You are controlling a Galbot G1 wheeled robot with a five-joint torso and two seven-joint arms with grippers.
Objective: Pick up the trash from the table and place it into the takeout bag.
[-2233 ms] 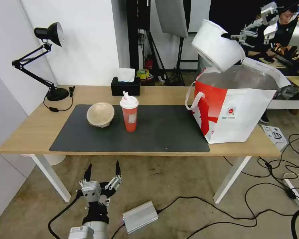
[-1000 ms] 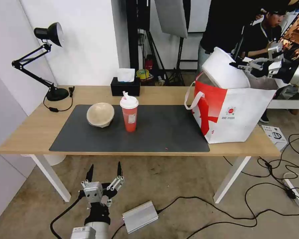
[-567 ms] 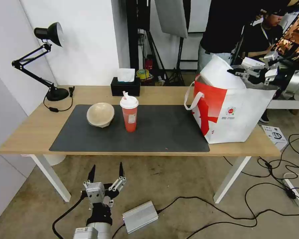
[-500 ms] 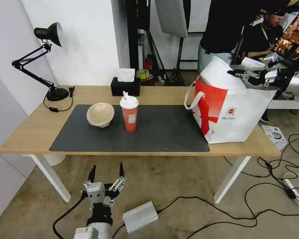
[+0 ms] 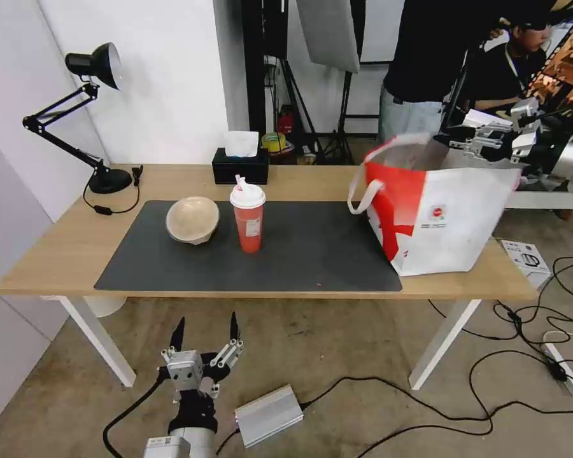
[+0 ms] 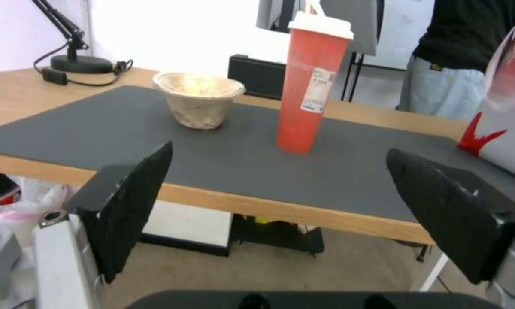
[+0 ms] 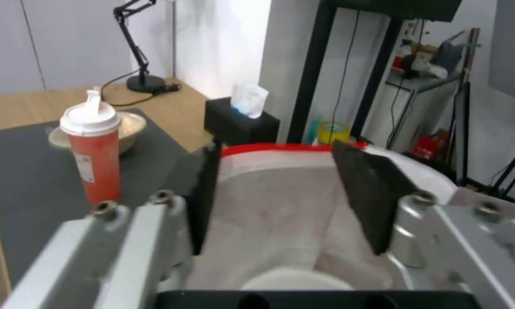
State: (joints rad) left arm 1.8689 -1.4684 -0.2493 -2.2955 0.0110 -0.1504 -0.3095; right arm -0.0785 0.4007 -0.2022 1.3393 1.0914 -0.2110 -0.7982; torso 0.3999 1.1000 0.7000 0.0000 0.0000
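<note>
Head view: the takeout bag [image 5: 449, 216] stands at the right end of the table [image 5: 57, 254], its mouth open, and its near wall hides whatever lies inside. The right gripper [image 5: 455, 135] hovers over the bag's far rim, jaws apart with nothing between them; its arm runs off the right edge. On the dark mat [image 5: 299, 254] the beige paper bowl [image 5: 193, 219] sits just left of the red drink cup [image 5: 247, 217], near but apart. A black tissue box [image 5: 240, 166] stands behind them, a desk lamp [image 5: 83, 114] at the far left. The left gripper [image 5: 205, 327] hangs below the table's near edge, jaws apart and empty.

Left wrist view: the two wide-spread fingers [image 6: 128, 206] frame the cup [image 6: 312, 81] and bowl [image 6: 199, 99]; the bag [image 6: 506, 107] is cut off at the edge.

Right wrist view: between the spread fingers [image 7: 367, 197], a white rounded rim [image 7: 295, 281], half cut off, shows deep in the foil lining [image 7: 269, 214]. Food scraps cannot be made out.
</note>
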